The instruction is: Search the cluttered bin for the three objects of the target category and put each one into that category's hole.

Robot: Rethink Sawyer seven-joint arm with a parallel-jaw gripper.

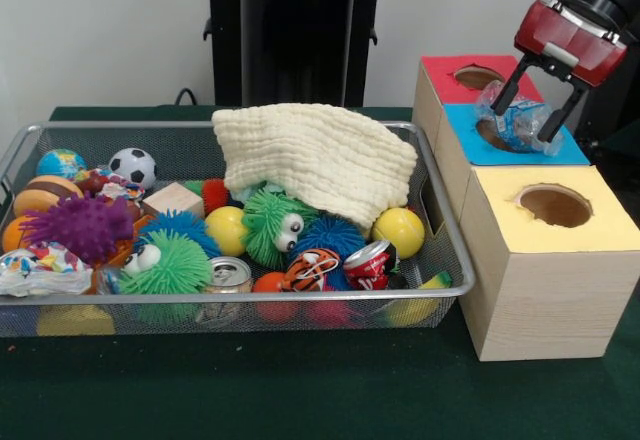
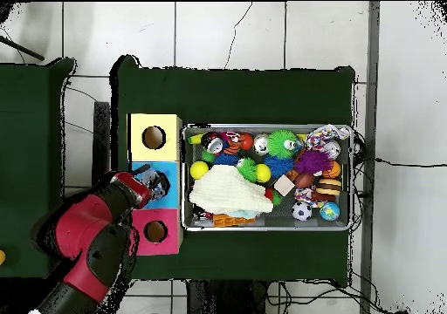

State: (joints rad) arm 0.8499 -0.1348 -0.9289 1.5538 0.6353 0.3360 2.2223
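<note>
My gripper [image 1: 522, 124] hangs over the blue box [image 1: 462, 148] at the right, its two black fingers closed on a crumpled clear plastic bottle [image 1: 527, 113]. The bottle sits just above the blue box's round hole [image 1: 489, 134], partly covering it. In the overhead view the gripper [image 2: 150, 187] and the bottle [image 2: 160, 185] lie over the middle, blue box [image 2: 168, 167]. The wire bin [image 1: 445, 290] holds two crushed cans [image 1: 230, 275] [image 1: 368, 263] among the toys.
A red box [image 1: 440, 68] stands behind the blue one, and a yellow-topped box [image 1: 600, 228] in front of it. A cream cloth [image 1: 315, 160] covers the back of the bin. Fuzzy toys, yellow balls [image 1: 398, 230], a soccer ball [image 1: 132, 167] and a wooden block [image 1: 172, 200] fill the rest.
</note>
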